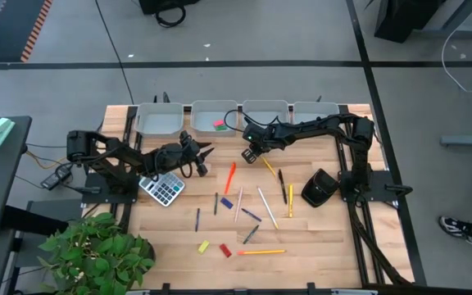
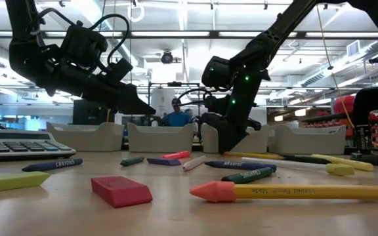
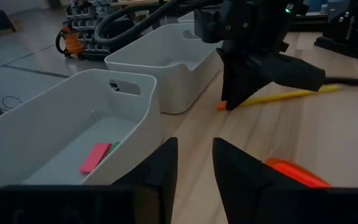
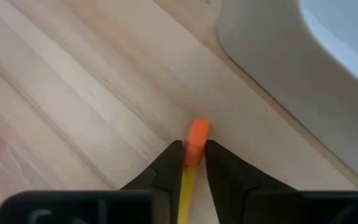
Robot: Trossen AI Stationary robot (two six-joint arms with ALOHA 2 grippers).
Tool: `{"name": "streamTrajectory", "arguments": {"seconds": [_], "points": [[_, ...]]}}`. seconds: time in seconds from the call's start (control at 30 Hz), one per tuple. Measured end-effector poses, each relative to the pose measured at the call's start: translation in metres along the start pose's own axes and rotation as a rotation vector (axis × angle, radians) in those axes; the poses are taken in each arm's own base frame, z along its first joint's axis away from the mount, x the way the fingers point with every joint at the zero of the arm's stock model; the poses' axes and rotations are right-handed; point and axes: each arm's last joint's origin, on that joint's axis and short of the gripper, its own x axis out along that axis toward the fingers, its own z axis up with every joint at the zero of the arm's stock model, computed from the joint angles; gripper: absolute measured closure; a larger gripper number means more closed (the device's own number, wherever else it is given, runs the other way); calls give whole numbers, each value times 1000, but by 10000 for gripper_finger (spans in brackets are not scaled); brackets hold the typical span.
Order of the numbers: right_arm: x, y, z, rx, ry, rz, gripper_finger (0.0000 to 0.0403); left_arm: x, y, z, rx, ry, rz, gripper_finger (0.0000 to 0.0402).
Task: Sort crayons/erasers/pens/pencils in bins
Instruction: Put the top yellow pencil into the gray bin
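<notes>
Four light-grey bins (image 1: 161,119) stand in a row along the table's far edge. The second from the left (image 3: 73,124) has a pink eraser (image 3: 95,155) and a green one on its floor. A yellow pencil (image 1: 267,166) with an orange eraser end lies on the table in front of the third bin (image 1: 266,115). My right gripper (image 4: 191,155) is shut on it, also showing in the high view (image 1: 251,154). My left gripper (image 3: 194,162) hovers open above the table left of it, nothing between its fingers, beside an orange pen (image 3: 297,174). My right gripper pinches the pencil between its two fingers just behind the orange eraser end (image 4: 197,134), which sticks out past the fingertips. The fingers slant down from the table's right and stand on either side of the shaft (image 4: 187,186). The pencil lies flat on the table.
A grey calculator (image 1: 162,188) lies at the left. Several crayons, pens and pencils (image 1: 244,209) are scattered over the table's middle, with a red eraser (image 2: 120,190) and a yellow one (image 1: 204,246) near the front. A black object (image 1: 318,188) sits at the right, a plant (image 1: 97,250) front left.
</notes>
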Motion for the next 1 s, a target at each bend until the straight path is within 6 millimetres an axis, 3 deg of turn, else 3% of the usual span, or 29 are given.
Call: {"name": "streamTrajectory", "arguments": {"seconds": [0.23, 0.5, 0.73, 0.87, 1.0], "points": [[-12, 6, -1, -114, -4, 47, 368, 0, 0, 0, 11, -3, 10, 292], [-83, 5, 14, -153, -167, 143, 371, 0, 1, 10, 23, -100, 21, 292], [-142, -36, 34, -238, -375, 102, 372, -2, 4, 29, 80, -270, 67, 292], [-151, -57, 54, -313, -534, 74, 372, 8, 5, 47, 101, -325, 92, 292], [-143, -65, 70, -436, -653, 126, 372, 23, 6, 61, 91, -309, 76, 291]]}}
